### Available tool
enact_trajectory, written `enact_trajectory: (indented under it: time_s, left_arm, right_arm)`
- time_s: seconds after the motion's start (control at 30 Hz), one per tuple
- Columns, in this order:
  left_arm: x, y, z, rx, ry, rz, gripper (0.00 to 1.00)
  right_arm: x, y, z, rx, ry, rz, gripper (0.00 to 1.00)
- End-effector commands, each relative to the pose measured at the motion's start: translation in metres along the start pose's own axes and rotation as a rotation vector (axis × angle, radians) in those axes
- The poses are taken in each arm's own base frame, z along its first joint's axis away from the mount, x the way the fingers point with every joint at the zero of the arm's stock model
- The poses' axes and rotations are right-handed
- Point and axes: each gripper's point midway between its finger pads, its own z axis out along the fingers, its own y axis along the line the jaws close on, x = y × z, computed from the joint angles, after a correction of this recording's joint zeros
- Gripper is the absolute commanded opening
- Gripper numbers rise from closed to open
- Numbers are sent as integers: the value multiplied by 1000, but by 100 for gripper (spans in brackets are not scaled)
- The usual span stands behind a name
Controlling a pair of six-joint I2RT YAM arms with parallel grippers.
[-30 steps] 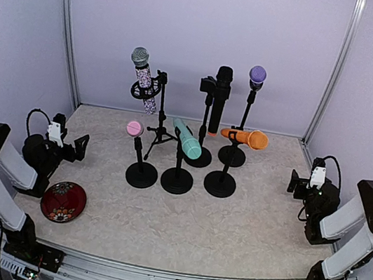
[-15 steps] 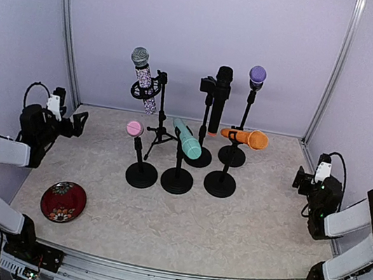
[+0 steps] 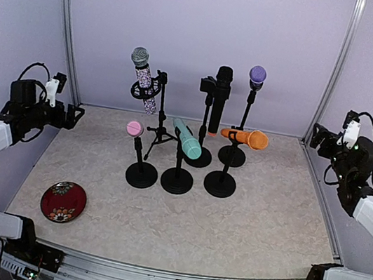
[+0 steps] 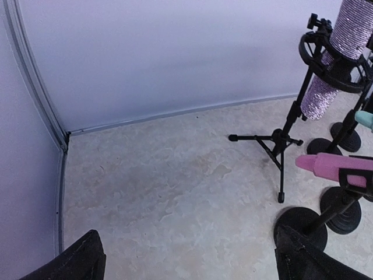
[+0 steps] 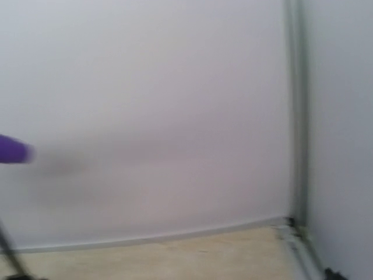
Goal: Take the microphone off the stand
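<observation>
Six microphones stand in a group in the middle of the table (image 3: 243,227), each one on its own stand, and none of them is held. At 11 o'clock of the group a glitter microphone (image 3: 144,76) sits tilted in a ring mount on a tripod stand (image 3: 158,125). At 12 o'clock is a black microphone (image 3: 219,97), upright, and at 1 o'clock a purple-headed microphone (image 3: 257,75). Nearer, from 9 to 3 o'clock, are a pink microphone (image 3: 135,129), a teal microphone (image 3: 187,139) and an orange microphone (image 3: 246,137), the last lying almost level, all on round-base stands. The left gripper (image 3: 73,116) hangs at 9 o'clock of the table, well apart from the group, its fingers (image 4: 76,259) spread wide with nothing between them. The right gripper (image 3: 319,138) hangs at 3 o'clock, near the side wall; its wrist view is blurred, but its fingers stand wide open. A red plate (image 3: 63,201) lies at 8 o'clock.
</observation>
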Motion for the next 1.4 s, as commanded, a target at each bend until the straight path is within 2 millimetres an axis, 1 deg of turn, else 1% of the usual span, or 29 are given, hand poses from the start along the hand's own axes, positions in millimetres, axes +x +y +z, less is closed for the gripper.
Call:
enact_trajectory:
  time_s: [0.0, 0.07, 0.1, 0.2, 0.27, 0.37, 0.57, 0.63, 0.73, 0.83, 0.93, 1.1, 1.23, 1.3, 1.37]
  left_arm:
    - [24, -27, -28, 110, 140, 17, 99]
    - [32, -42, -40, 176, 169, 38, 99]
    - [39, -49, -47, 207, 194, 40, 99]
    - [44, -64, -63, 267, 204, 53, 99]
    - [41, -70, -70, 289, 199, 70, 99]
    - [33, -70, -72, 289, 177, 81, 99]
    - [17, -77, -64, 343, 150, 46, 99]
    - [15, -78, -62, 348, 148, 44, 99]
    - [15, -82, -58, 351, 150, 68, 99]
    - [19, -85, -54, 356, 164, 80, 99]
    - [18, -89, -51, 360, 165, 82, 99]
    - [13, -93, -46, 354, 159, 87, 99]
    - [0, -96, -44, 340, 147, 105, 99]
    - [-7, -101, -44, 353, 139, 111, 99]
    - [-14, -106, -43, 367, 134, 117, 99]
  right_arm:
    - [23, 36, -37, -185, 103, 56, 100]
    - [33, 49, -57, -232, 109, 32, 100]
    - [43, 59, -68, -255, 123, 22, 100]
    - [45, 78, -89, -285, 110, 12, 100]
    - [54, 91, -97, -315, 137, -6, 100]
    - [68, 113, -103, -377, 169, -48, 100]
    - [68, 153, -113, -453, 153, -166, 100]
    - [66, 166, -112, -459, 149, -200, 100]
    - [63, 182, -107, -477, 140, -207, 100]
    - [56, 190, -96, -454, 134, -196, 100]
    - [48, 200, -86, -450, 121, -199, 100]
    - [48, 217, -66, -433, 143, -232, 100]
    - [43, 230, -55, -442, 139, -226, 100]
    - [45, 234, -50, -437, 148, -232, 96]
    - [48, 238, -47, -438, 159, -231, 90]
